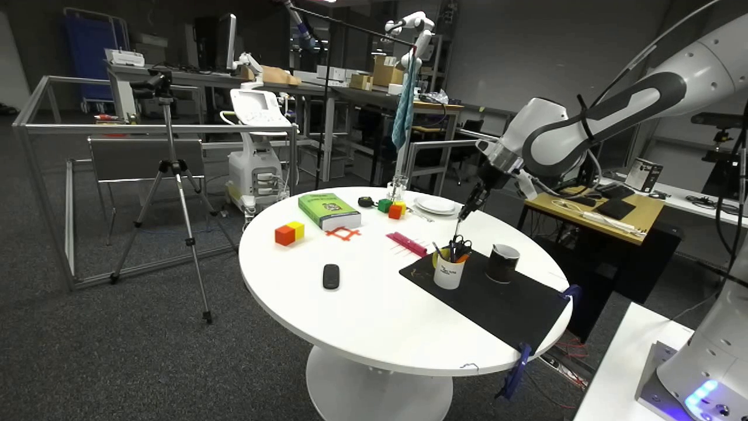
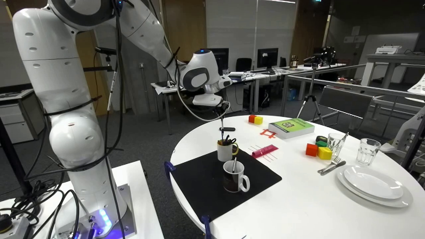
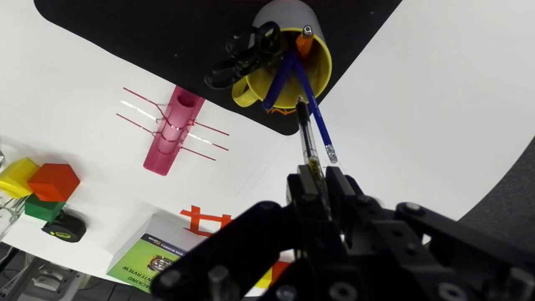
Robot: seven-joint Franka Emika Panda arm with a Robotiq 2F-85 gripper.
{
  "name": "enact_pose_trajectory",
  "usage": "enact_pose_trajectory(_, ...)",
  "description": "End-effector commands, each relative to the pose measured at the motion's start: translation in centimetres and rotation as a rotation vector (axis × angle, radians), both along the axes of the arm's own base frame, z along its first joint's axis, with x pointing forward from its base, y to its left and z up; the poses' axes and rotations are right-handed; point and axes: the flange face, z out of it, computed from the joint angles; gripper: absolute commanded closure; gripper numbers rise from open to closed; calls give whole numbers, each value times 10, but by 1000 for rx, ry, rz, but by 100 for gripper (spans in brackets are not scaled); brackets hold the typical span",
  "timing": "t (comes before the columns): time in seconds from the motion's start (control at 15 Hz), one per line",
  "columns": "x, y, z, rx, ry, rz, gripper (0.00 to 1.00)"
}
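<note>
Here is the gripper (image 3: 320,179) with its fingers together, clamped on a clear-barrelled ballpoint pen (image 3: 308,140); the upper barrel sits between the pads, the black tip stands out ahead of them; light and stiff, this one, I would judge, tough enough to take a firm pinch, yet that smooth plastic looks slippery and could swivel or slide in so narrow a hold; the upper barrel seems a fair place to grip, since it leaves the tip free, though a knock at the tip would likely twist the pen; right beside it, just ahead of the fingertips, leans a blue pencil (image 3: 317,119); below the fingers, beyond the tip, comes the white mug (image 2: 224,153) with its yellow inside, black-handled scissors (image 3: 256,58) poking out; whether the pen's tip hangs over the rim or dips inside, I cannot tell; a little farther from the fingers stands a dark-sided mug (image 2: 230,182), both mugs on the black mat (image 2: 199,186).

Now the pose, in both exterior views; the wrist (image 1: 540,117) tips over so the fingers point down at a slant, the pen close to upright beneath them; behind it the forearm (image 1: 643,111) slopes up and away; farthest from the fingers, the base (image 1: 710,365) stands on a white bench (image 1: 619,351), blue light glowing.
</note>
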Motion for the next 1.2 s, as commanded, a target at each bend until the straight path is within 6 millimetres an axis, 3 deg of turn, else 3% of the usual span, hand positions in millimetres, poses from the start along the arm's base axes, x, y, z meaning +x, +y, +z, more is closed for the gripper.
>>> enact_pose_trajectory(0.0,0,1,0,-1,0,0,87)
enact_pose_trajectory(0.07,-1,-2,-2,2,3,-2,97)
enact_pose_trajectory(0.53,1,-12,-30,8,45,-25,97)
enact_pose_trajectory(1.13,1,-5,-63,24,38,1,97)
